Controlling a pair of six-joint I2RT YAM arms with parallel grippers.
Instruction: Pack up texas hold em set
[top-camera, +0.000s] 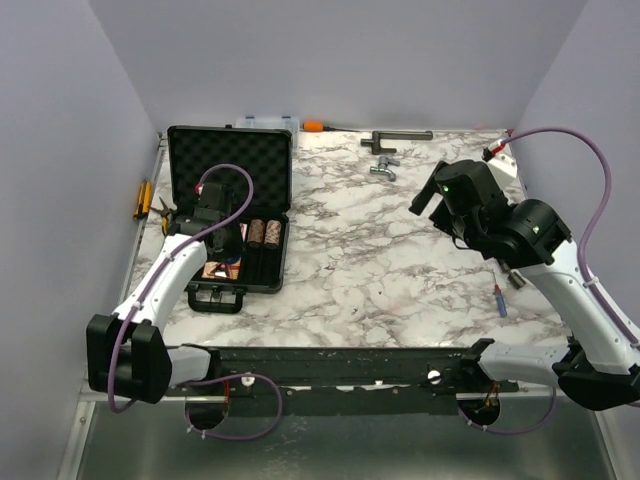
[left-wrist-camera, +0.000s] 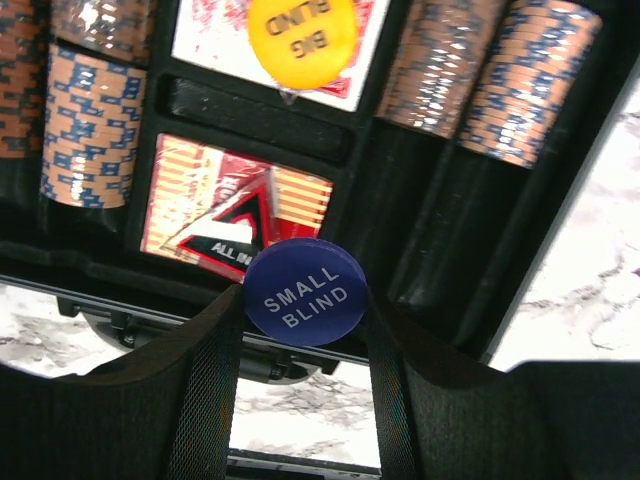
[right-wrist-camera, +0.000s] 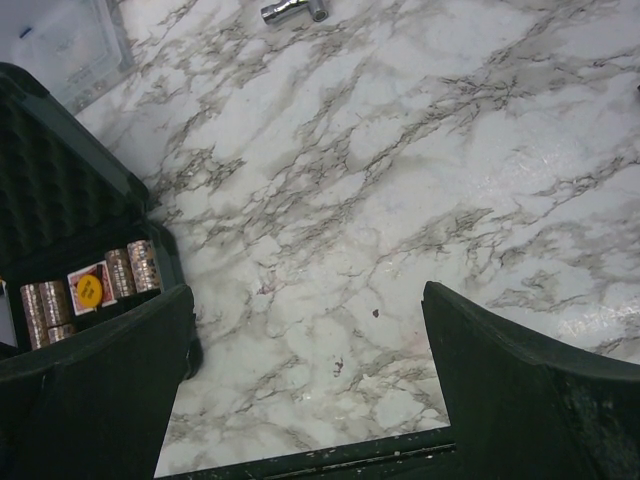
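Above the case (left-wrist-camera: 255, 102) of chips (left-wrist-camera: 95, 125) and decks (left-wrist-camera: 205, 190), left pincer (left-wrist-camera: 301, 308) grips blue token (left-wrist-camera: 305, 290); right pincer (right-wrist-camera: 308, 292) released.

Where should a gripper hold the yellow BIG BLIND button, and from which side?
Pinch its rim at two opposite points, coming straight down: the BIG BLIND button is a thin disc lying flat on the red card deck, so probably only its edge offers grip.

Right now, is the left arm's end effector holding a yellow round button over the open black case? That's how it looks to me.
Nearly. The round button in the left end effector is blue, marked SMALL BLIND, not yellow; the left wrist view shows it. The yellow button already lies on a card deck inside the open black case.
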